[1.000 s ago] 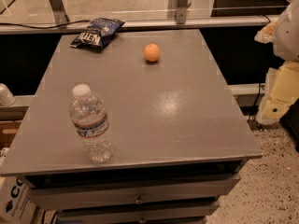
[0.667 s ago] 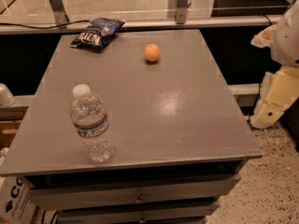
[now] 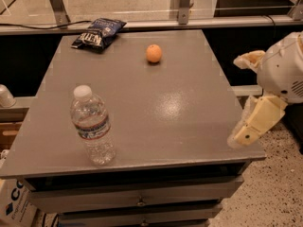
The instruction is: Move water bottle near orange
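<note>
The water bottle [image 3: 92, 125] stands upright near the front left corner of the grey table [image 3: 180, 108]; it is clear and ridged, with a white cap and a white label with a red band. The orange [image 3: 154, 53] lies toward the back of the table, right of centre, far from the bottle. My gripper [image 3: 245, 96] hangs off the table's right edge, at the front right. Its cream fingers [image 3: 255, 119] are spread apart and hold nothing. It is far from both the bottle and the orange.
A dark blue chip bag [image 3: 98, 33] lies at the back left corner. A metal rail with posts [image 3: 184, 4] runs behind the table. Drawers [image 3: 142, 197] sit under the tabletop. A cardboard box [image 3: 14, 202] stands on the floor at lower left.
My gripper has moved left and down, closer to the table's front right edge. The bottle, the orange and the chip bag have not moved.
</note>
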Available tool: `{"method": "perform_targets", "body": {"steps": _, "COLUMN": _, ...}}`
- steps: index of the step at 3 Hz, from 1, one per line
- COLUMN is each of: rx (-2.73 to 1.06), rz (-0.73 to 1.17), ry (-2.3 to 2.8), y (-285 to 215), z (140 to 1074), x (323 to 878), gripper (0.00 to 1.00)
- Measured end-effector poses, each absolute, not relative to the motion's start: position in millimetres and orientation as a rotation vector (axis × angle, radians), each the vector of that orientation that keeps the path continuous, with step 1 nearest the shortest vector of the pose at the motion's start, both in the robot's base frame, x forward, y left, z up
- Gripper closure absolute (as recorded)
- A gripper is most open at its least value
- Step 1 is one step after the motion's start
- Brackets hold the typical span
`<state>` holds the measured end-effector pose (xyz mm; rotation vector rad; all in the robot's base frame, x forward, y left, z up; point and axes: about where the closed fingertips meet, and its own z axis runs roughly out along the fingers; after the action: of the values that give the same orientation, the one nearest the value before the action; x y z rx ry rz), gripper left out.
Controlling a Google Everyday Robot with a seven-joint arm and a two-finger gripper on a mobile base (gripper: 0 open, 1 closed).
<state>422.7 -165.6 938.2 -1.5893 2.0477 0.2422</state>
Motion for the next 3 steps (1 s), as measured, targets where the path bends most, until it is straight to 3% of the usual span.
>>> {"method": "perform_targets", "body": {"steps": 3, "rx": -1.53, "rz": 0.589, "ry": 1.714, "y": -29, "z": 899, "x": 413, "gripper": 0.0}}
